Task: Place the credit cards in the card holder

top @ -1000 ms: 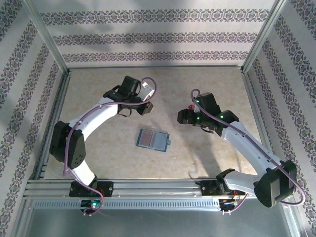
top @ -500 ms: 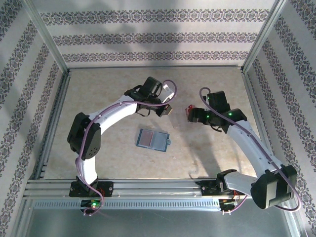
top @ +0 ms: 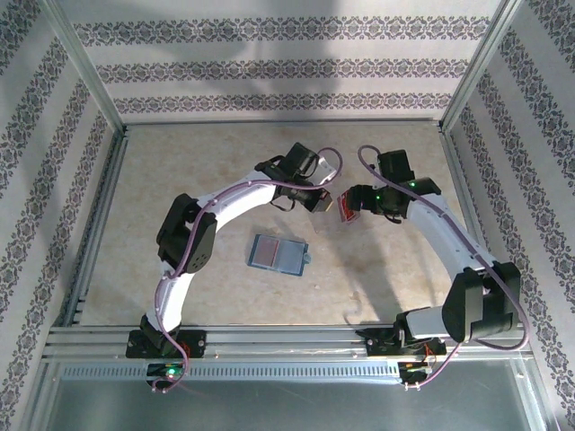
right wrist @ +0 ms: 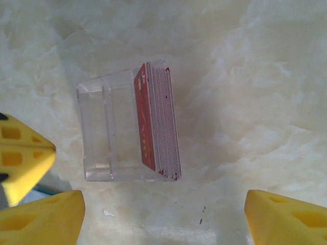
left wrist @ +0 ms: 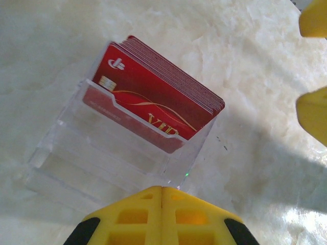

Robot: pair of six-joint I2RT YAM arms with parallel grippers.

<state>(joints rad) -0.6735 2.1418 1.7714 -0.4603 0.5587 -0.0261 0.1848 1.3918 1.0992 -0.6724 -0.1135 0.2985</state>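
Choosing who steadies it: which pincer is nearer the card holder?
Left. Left pincer is beyond-right of the card holder; right pincer hangs farther right, by the credit cards.

The credit cards point(left wrist: 163, 87) are red with gold swirls, inside a clear stand point(left wrist: 102, 148). Near that stand the card holder point(top: 289, 258) is teal-blue; beneath it the table point(top: 162, 171) is cream, marbled.

You've got a stack of glossy red plastic cards point(left wrist: 153, 97) leaning in a clear acrylic stand point(left wrist: 97, 153) on the pale marbled tabletop point(left wrist: 245, 61), with your yellow left gripper point(left wrist: 162, 191) pinched closed right beside it.
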